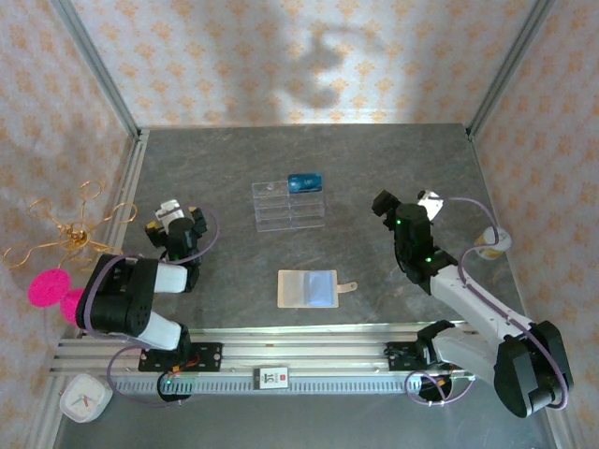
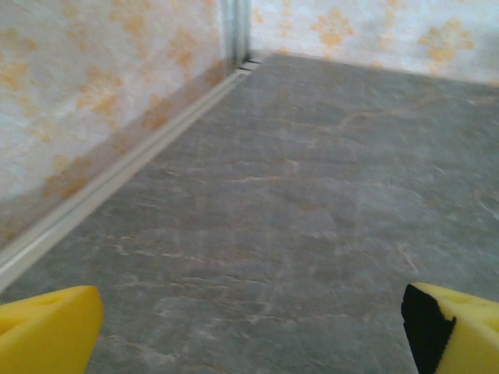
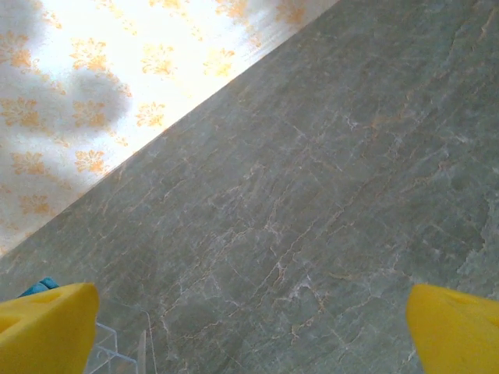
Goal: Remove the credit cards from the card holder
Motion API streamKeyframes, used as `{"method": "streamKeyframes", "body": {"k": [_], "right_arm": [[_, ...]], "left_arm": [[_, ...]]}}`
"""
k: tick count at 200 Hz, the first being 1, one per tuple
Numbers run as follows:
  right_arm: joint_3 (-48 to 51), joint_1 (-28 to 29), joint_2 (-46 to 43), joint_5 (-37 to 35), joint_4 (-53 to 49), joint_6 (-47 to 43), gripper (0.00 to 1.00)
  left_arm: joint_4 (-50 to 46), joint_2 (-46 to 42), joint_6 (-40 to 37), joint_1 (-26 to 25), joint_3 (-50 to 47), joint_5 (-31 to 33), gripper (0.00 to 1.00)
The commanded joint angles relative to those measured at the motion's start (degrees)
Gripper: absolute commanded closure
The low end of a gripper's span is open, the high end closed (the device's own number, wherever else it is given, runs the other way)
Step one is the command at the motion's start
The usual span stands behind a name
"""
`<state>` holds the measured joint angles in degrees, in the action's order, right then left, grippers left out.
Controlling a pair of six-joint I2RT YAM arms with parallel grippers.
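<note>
The beige card holder lies open and flat on the table between the two arms, its snap tab pointing right. Blue credit cards sit in the back right compartment of a clear plastic tray behind it. My left gripper hovers at the left of the table, open, its yellow fingertips wide apart over bare stone. My right gripper is to the right of the tray, also open and holding nothing. A corner of the tray and a bit of blue card show beside its left fingertip.
A white cup stands near the right wall. Gold wire and pink discs hang in front of the left wall. A metal rail runs along the front edge, and a small white clock lies at the near left.
</note>
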<state>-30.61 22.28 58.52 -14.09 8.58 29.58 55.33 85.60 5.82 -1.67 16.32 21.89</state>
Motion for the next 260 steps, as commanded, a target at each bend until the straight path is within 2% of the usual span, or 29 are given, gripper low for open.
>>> {"method": "streamKeyframes", "body": {"k": [1, 21, 25, 37, 43, 55, 70, 87, 101, 123, 157, 171, 182, 260], "right_arm": [[1.3, -0.3, -1.8, -3.8, 6.0, -8.9, 0.00], [4.9, -0.4, -3.1, -11.4, 14.2, -15.9, 0.00], [5.6, -0.5, -3.1, -13.0, 16.0, -17.9, 0.00], [8.5, -0.7, -1.6, -16.8, 23.6, -25.2, 0.00], [9.4, -1.1, -0.2, -17.7, 26.8, -27.1, 0.00], [9.9, -2.6, 3.3, -16.7, 30.2, -30.2, 0.00], [10.4, -5.7, 8.3, -14.9, 34.1, -31.2, 0.00], [12.6, -10.3, 12.4, -9.8, 40.7, -29.4, 0.00], [14.8, -12.9, 15.2, -5.0, 47.8, -30.7, 0.00], [15.7, -15.4, 20.8, -1.1, 53.1, -30.9, 0.00], [19.1, -17.8, 29.6, 1.9, 67.1, -29.9, 0.00], [17.8, -18.2, 28.6, 2.4, 62.7, -29.4, 0.00], [18.4, -18.3, 29.3, 2.4, 65.2, -29.6, 0.00], [18.6, -18.3, 28.6, 2.6, 64.5, -29.7, 0.00]], "left_arm": [[16.4, -0.8, -1.7, 0.0, -3.7, -5.0, 0.01], [35.2, 4.3, -3.0, -0.1, -9.6, -5.4, 0.00], [34.1, 4.3, -3.1, -0.2, -9.0, -5.5, 0.00], [18.2, 0.7, -1.0, -0.2, -4.3, -4.7, 0.00], [18.8, 1.0, -1.3, -0.3, -4.6, -4.0, 0.00], [27.5, 3.2, -2.4, -0.2, -6.4, -3.7, 0.01], [20.0, 1.3, -1.3, -0.3, -4.7, -3.8, 0.01], [24.5, 2.9, -2.6, -0.3, -5.7, -4.1, 0.01], [21.6, 2.2, -2.7, -0.3, -4.8, -5.9, 0.01], [23.2, 2.6, -3.0, -0.3, -5.3, -6.0, 0.01], [22.8, 2.5, -2.9, -0.3, -5.2, -6.1, 0.01], [23.3, 2.6, -3.0, -0.3, -5.2, -6.1, 0.01], [22.9, 2.5, -2.9, -0.3, -5.2, -6.1, 0.01], [23.0, 2.6, -2.9, -0.3, -5.2, -6.2, 0.01]]}}
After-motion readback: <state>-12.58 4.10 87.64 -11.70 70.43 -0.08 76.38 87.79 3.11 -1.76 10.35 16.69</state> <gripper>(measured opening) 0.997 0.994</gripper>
